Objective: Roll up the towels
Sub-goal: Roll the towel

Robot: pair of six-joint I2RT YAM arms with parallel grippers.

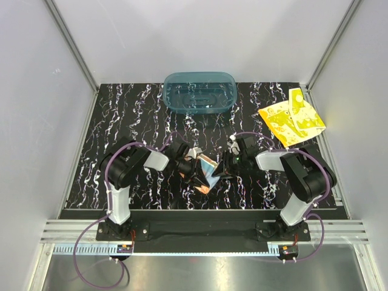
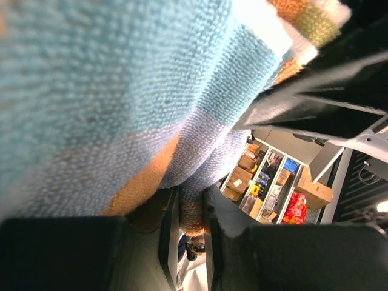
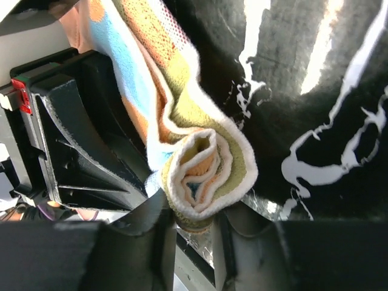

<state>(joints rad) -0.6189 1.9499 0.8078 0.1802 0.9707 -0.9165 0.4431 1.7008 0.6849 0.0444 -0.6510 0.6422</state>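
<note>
Left pincer [image 1: 189, 170] and right pincer [image 1: 223, 168] clamp the orange-dotted blue towel [image 1: 207, 174] from nine and three o'clock; my uneven pull could unravel its roll.

**Nothing legible in any view**

Scanning all three cameras, and no word, number or logo comes through. In the left wrist view the brown cardboard boxes [image 2: 244, 176] on the background shelves carry pale labels, but they are too small and blurred to read. The same goes for the red packet [image 2: 295, 209] beside them. In the right wrist view a small red tab [image 3: 20, 96] sits on a black housing, with no lettering I can make out. The light blue towel with big orange dots [image 1: 208, 171] shows only pattern, and so does the bright yellow towel with pale shapes [image 1: 292, 119]. The white streaks on the black marbled worktop [image 1: 139, 115] are veining, not writing.
</note>
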